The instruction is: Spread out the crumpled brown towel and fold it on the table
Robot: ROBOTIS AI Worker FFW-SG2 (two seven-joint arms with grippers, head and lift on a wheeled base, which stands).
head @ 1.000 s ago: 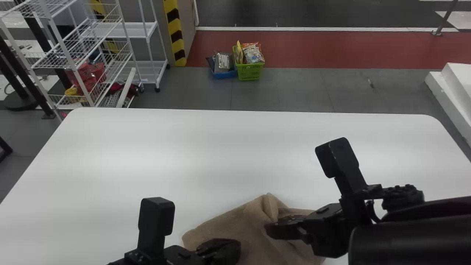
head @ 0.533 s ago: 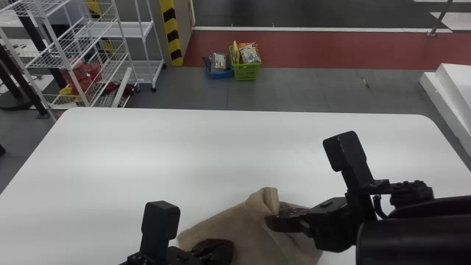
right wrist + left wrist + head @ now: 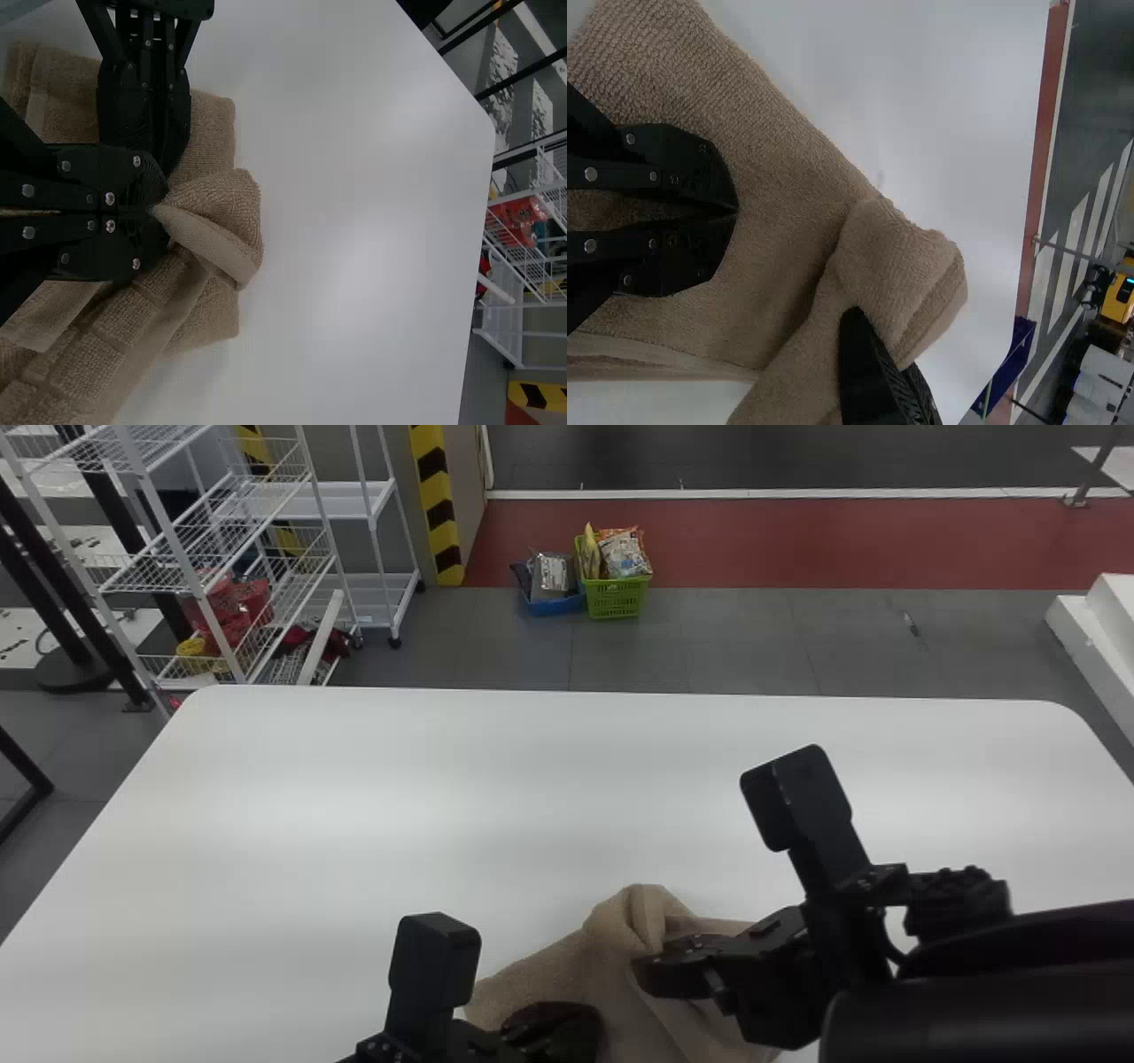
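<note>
The brown towel (image 3: 567, 965) lies crumpled at the table's near edge, a raised fold standing up at its far side. My right gripper (image 3: 654, 976) is at this fold; in the right wrist view, the right gripper (image 3: 158, 211) pinches the fold of the towel (image 3: 213, 221) between its closed tips. To its left and nearer the robot is my left gripper (image 3: 576, 1032), over the towel's left part. The left wrist view has the left gripper (image 3: 735, 210) with tips together on a flatter stretch of towel (image 3: 780, 168); whether cloth is between them is unclear.
The white table (image 3: 399, 806) extends beyond and to both sides of the towel. Past its far edge stand a wire shelf (image 3: 221, 558) at the left and a green basket (image 3: 617, 598) on the floor. The two grippers are close to each other.
The head view has shifted slightly. The grippers have come a little closer together, the left one moving rightward and the right one leftward, and the towel's far fold stands more bunched than a second ago.
</note>
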